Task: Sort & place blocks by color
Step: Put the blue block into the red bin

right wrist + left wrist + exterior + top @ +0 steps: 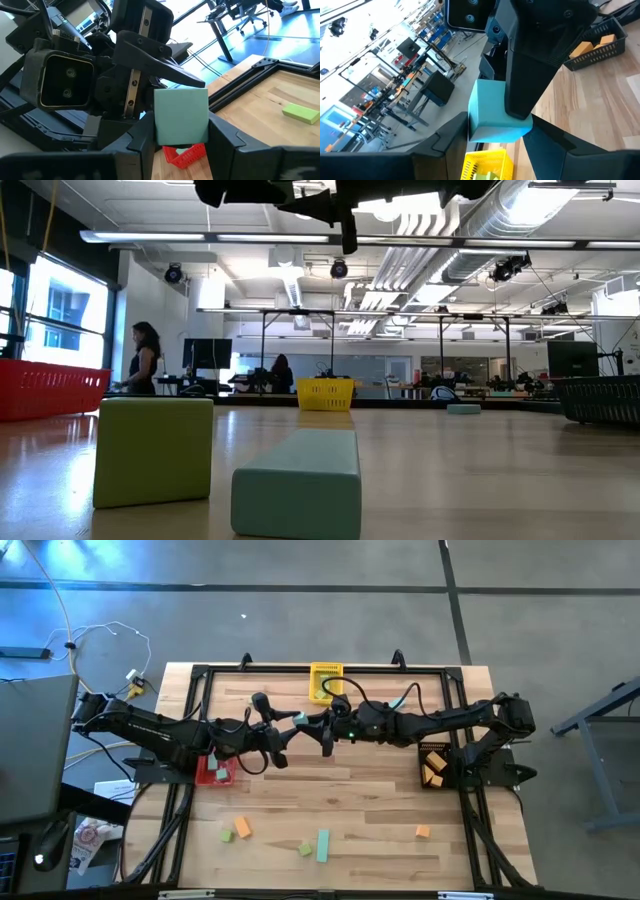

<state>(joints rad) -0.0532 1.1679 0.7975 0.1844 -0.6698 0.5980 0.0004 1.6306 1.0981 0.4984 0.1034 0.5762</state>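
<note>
Midair, both the left end effector (297,720) and right end effector (322,727) pinch one teal block (495,112) above the tabletop (350,800), apparently a handover, so one must release next; loose below: two green, two orange, one teal bar.

A teal cube (492,112) is seen at the frame centre, raised off the table. Low in the frame, a green cube (226,835), two orange cubes (242,828), a green block (305,849) and a teal bar (323,845) are spread apart.
</note>
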